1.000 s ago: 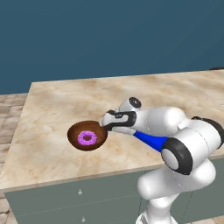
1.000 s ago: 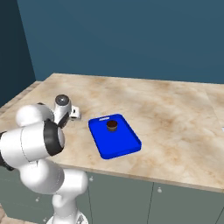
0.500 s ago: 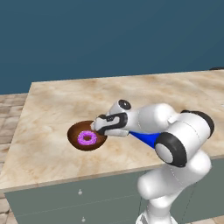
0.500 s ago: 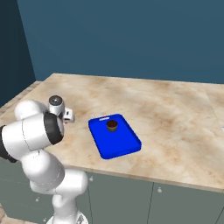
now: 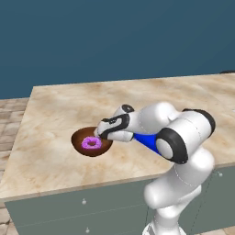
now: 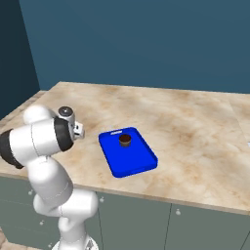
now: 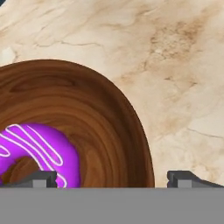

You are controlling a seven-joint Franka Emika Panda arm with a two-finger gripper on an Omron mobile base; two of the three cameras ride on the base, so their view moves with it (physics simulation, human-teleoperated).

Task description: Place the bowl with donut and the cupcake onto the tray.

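Jaws spread wide, the gripper straddles the rim of one bowl, gripping nothing. One donut lies inside. Rightward, one cupcake sits on one tray. Arm stretched low across the counter.

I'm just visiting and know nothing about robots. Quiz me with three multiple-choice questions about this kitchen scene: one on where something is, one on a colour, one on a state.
1. Where is the cupcake?
A. On the tray
B. In the bowl
C. On the floor

2. What colour is the donut's icing?
A. White
B. Pink-purple
C. Green

3. How are the gripper's jaws?
A. Shut on the donut
B. Shut on the tray
C. Open

Answers:
1 A: the cupcake sits on the blue tray.
2 B: the donut in the bowl is pink-purple.
3 C: the gripper has its fingertips wide apart, astride the bowl's rim.
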